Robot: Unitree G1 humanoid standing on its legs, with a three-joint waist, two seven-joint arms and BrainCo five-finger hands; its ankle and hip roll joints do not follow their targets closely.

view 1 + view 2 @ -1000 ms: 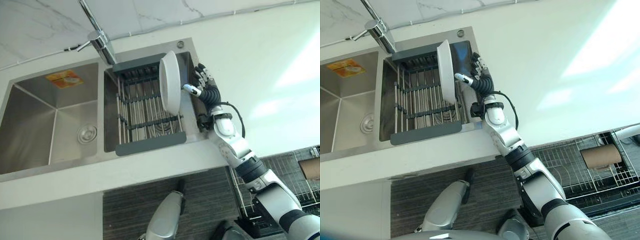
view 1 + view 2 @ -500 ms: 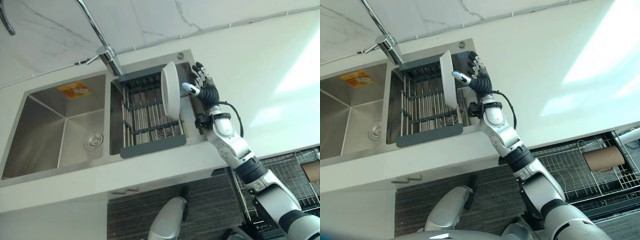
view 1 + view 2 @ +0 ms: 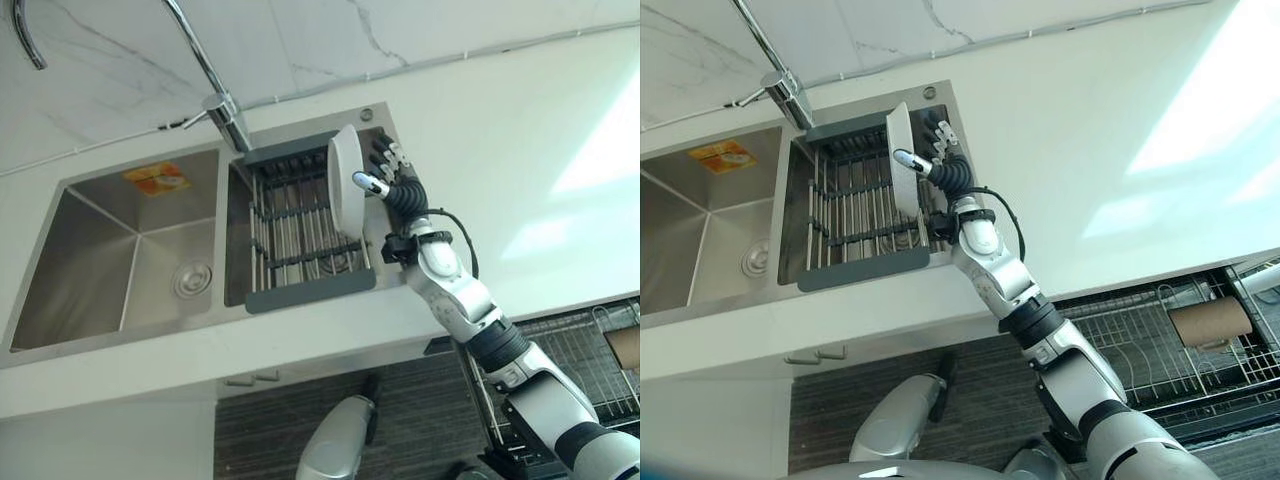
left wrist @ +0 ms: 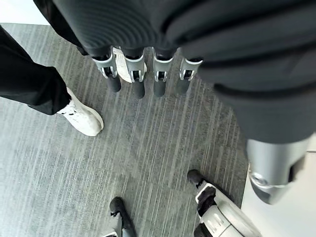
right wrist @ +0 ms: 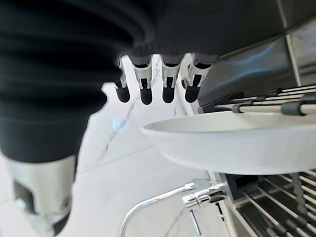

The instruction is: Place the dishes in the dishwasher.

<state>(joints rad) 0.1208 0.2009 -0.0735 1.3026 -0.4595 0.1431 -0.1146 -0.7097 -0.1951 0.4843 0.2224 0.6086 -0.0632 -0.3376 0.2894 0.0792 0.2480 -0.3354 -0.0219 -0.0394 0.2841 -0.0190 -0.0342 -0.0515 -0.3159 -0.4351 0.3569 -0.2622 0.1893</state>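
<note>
A white plate (image 3: 345, 195) stands on edge at the right end of a grey-framed dish rack (image 3: 310, 290) set in the right sink basin. My right hand (image 3: 402, 188) is up against the plate's right rim, open, with the thumb lying over the plate's face and the fingers (image 5: 148, 84) straight behind its rim (image 5: 237, 143). I cannot tell whether they touch it. My left hand (image 4: 143, 74) hangs open over the floor, holding nothing.
The left sink basin (image 3: 130, 250) lies beside the rack, and the tap (image 3: 225, 105) rises behind it. White counter runs to the right. An open dishwasher rack (image 3: 1140, 350) with a brown roll (image 3: 1205, 320) is low on the right. A person's leg and white shoe (image 4: 81, 118) are near my left hand.
The camera has shifted. My right hand has closed in on the plate, the thumb now over its face. The plate stays in the rack.
</note>
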